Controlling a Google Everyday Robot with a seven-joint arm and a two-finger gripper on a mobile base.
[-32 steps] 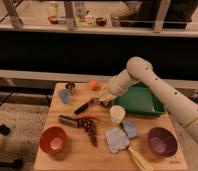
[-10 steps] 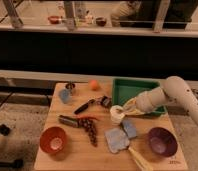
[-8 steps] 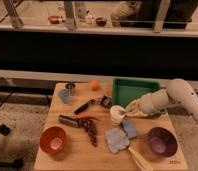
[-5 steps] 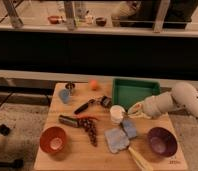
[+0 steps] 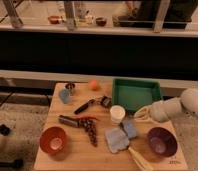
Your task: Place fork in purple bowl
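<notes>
Your arm has swung right over the past second, carrying the tool point(image 5: 140, 113) away from the white cup point(image 5: 117, 114) to the front edge of the green tray point(image 5: 137, 91), near the purple bowl point(image 5: 154, 132). Its fingers are pressed together, apparently pinching the fork point(image 5: 136, 115) above the wooden surface point(image 5: 67, 156). An orange bowl point(image 5: 44, 145), a black-handled utensil point(image 5: 86, 106) and grey-blue cloths point(image 5: 117, 140) lie unmoved. Behind, a dark wall point(image 5: 92, 52) runs under a lit ledge point(image 5: 102, 30).
</notes>
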